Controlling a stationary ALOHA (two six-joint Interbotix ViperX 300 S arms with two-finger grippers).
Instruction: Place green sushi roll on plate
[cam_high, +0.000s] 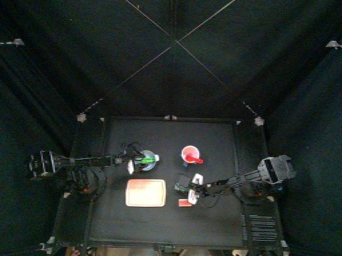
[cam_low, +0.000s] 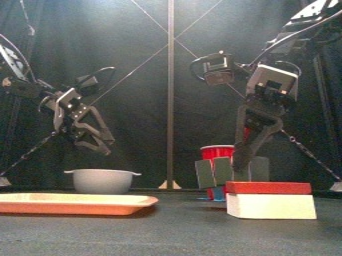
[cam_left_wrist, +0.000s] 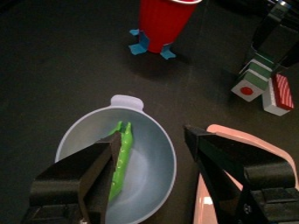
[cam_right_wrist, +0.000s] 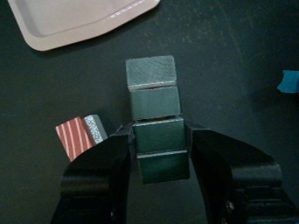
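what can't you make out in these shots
- Front view: what the bowl holds, hidden by its wall.
- Top view: pieces under the right tool, too small.
- Right wrist view: whether the dark green blocks are the green sushi roll; no round face shows.
- Left wrist view: most of the plate, behind the left tool.

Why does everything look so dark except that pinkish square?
Top view: black curtains and the black table give back little light, so the pale plate stands out brightest. Front view: the red cup shows bright against the dark curtains. Left wrist view: the pale bowl catches light.
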